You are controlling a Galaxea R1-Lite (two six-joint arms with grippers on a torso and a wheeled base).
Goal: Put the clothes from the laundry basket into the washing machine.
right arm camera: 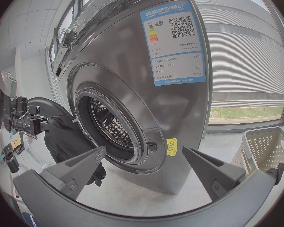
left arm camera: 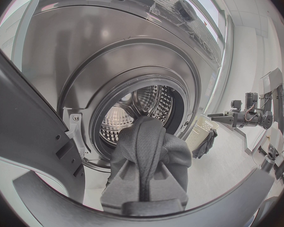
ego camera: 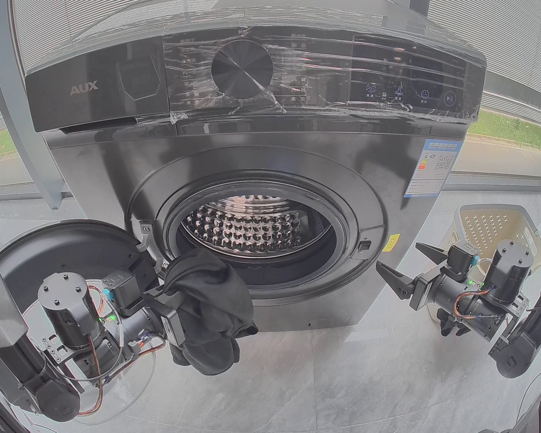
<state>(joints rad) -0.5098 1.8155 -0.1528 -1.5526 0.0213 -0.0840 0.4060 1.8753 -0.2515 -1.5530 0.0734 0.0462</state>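
The left gripper point(left arm camera: 145, 171), clamped tight on a bunched dark garment point(ego camera: 213, 308), hangs at the lower left rim of the washing machine point(ego camera: 102, 163) opening, beside the swung-open door point(ego camera: 66, 251). The garment is in the air outside the steel drum point(ego camera: 252, 227), its loose end drooping toward the floor point(ego camera: 354, 380). The right gripper point(ego camera: 400, 258) is spread wide and empty, near the laundry basket point(ego camera: 493, 224), which stands on the floor by the machine's right side with another dark piece point(left arm camera: 205, 144) draped over its rim. To load well, the bundle likely needs lifting over the door seal and carrying deep into the drum before release, so that the trailing cloth neither snags the rim nor spills out.
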